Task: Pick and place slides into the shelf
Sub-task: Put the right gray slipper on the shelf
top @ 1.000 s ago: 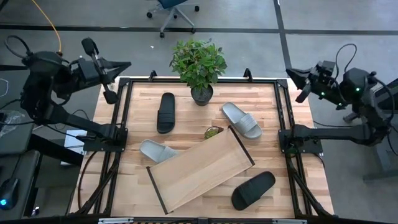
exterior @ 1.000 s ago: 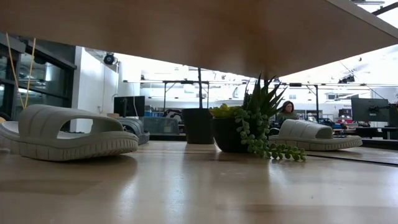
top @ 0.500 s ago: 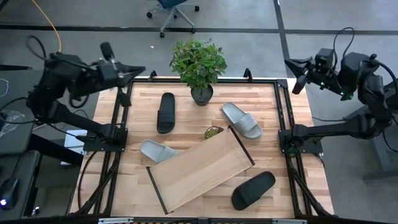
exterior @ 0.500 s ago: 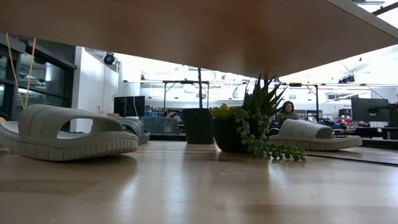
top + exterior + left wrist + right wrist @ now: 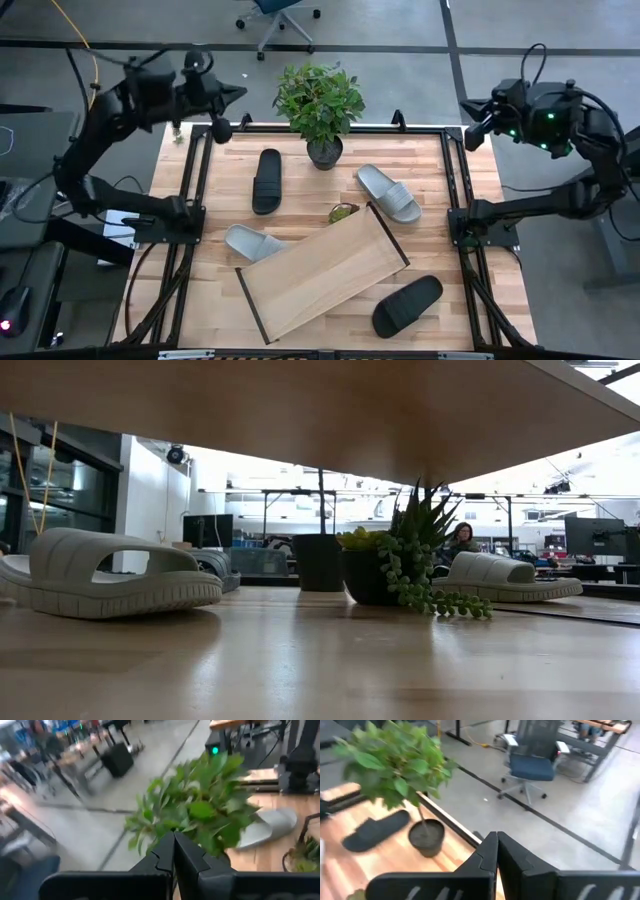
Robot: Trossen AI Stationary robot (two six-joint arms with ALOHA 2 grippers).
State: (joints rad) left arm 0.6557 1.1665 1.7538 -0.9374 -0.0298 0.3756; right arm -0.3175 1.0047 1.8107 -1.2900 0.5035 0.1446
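Four slides lie sole-down on the slatted tabletop: a black one (image 5: 266,180) at the far left, a grey one (image 5: 388,193) at the far right, a grey one (image 5: 250,242) at the shelf's left corner and a black one (image 5: 407,305) at the near right. The light-wood shelf (image 5: 322,272) lies slantwise at the middle; its underside (image 5: 300,410) fills the top of the low view. My left gripper (image 5: 222,130) is shut and holds nothing, raised above the table's far-left corner. My right gripper (image 5: 472,134) is shut and holds nothing, raised above the far-right corner.
A tall potted plant (image 5: 320,100) stands at the middle of the far edge, between the two grippers. A small succulent (image 5: 343,212) sits at the shelf's far edge. Dark frame rails (image 5: 196,190) run along both table sides. A person (image 5: 462,538) sits in the room beyond.
My left gripper has swung toward the plant, still near the far-left corner, and has rolled a little. My right gripper has tipped and shifted slightly toward the far-right corner. Both have stayed shut. The slides and the shelf have not moved.
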